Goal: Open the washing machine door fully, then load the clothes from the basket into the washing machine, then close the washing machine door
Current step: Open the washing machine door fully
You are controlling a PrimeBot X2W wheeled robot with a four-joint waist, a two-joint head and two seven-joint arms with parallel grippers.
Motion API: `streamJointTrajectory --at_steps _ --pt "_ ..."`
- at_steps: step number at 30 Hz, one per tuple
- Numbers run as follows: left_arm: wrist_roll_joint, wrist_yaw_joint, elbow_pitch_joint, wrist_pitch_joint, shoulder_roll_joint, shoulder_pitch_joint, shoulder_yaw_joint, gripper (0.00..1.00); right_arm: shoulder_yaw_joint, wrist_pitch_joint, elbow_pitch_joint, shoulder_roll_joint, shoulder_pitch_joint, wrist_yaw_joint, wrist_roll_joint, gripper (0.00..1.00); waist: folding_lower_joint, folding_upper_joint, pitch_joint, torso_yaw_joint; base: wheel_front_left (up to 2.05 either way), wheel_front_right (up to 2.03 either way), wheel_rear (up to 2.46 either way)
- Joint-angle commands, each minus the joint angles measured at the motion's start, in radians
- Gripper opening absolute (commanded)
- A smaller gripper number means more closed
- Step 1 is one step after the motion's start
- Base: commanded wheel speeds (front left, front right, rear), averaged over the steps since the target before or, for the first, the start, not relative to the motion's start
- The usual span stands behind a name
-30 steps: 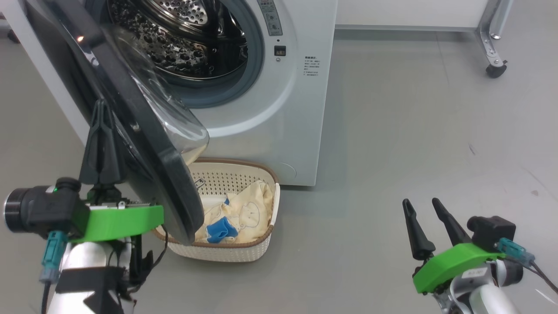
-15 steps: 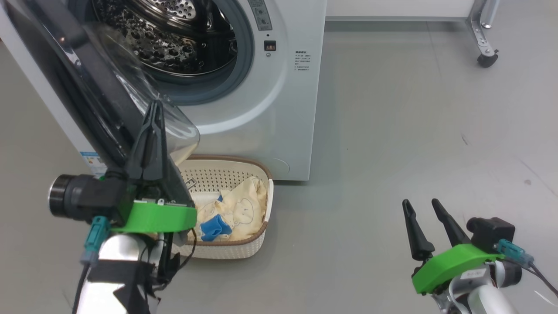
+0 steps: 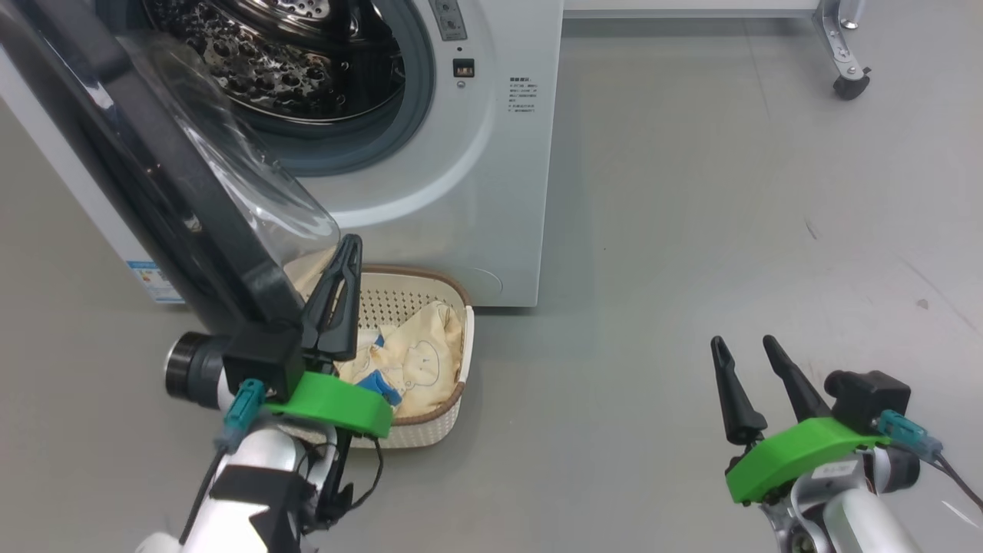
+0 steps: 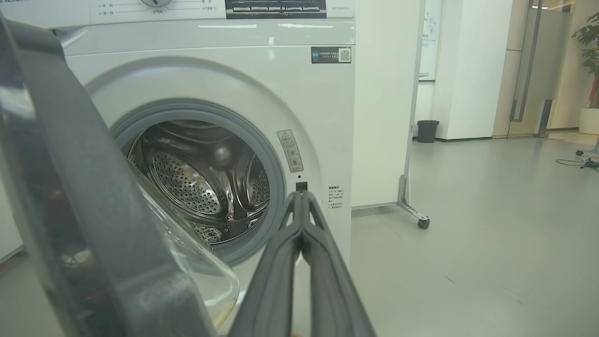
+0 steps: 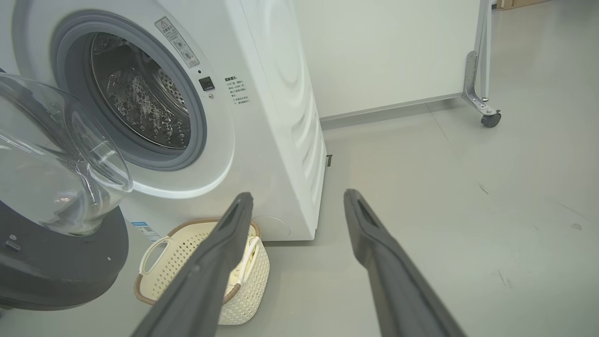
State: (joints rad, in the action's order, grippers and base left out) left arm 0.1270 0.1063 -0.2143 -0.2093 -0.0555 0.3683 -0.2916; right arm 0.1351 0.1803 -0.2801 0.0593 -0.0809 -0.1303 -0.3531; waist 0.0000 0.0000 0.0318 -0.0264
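**Desk:** Where is the door?

**Me:** I see the washing machine door point(image 3: 153, 177) swung out to the left of the washing machine point(image 3: 491, 192), with the steel drum point(image 3: 292, 69) open behind it. In my head view the door's glass bowl hangs over the left end of the basket point(image 3: 453, 369).

**Desk:** And the basket?

**Me:** It sits on the floor point(image 3: 691, 230), right against the foot of the machine's front. The clothes point(image 3: 415, 361) are heaped inside it, cream with a blue patch.

**Desk:** What about the claws?

**Me:** My left claw point(image 3: 352, 242) has its fingers pressed together on nothing. Its tips are just beside the door's lower rim, above the basket, and I cannot tell whether they touch the door. My right claw point(image 3: 743, 342) has its fingers spread and is empty, over bare floor well to the right of the machine.
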Motion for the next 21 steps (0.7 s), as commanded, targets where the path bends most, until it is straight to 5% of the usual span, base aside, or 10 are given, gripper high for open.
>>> streamJointTrajectory --at_steps 1,21 --pt "0.006 0.007 0.017 0.002 -0.01 0.043 0.028 0.0 0.019 0.014 0.025 -0.003 -0.05 0.0 0.002 1.0 0.0 0.0 0.001 -0.001 0.0 0.0 0.0" --pt "0.047 0.0 -0.252 -0.012 -0.037 0.07 0.024 0.0 0.021 0.013 0.008 -0.006 -0.053 0.0 0.001 1.0 0.0 0.0 -0.001 0.009 0.0 0.0 0.0"
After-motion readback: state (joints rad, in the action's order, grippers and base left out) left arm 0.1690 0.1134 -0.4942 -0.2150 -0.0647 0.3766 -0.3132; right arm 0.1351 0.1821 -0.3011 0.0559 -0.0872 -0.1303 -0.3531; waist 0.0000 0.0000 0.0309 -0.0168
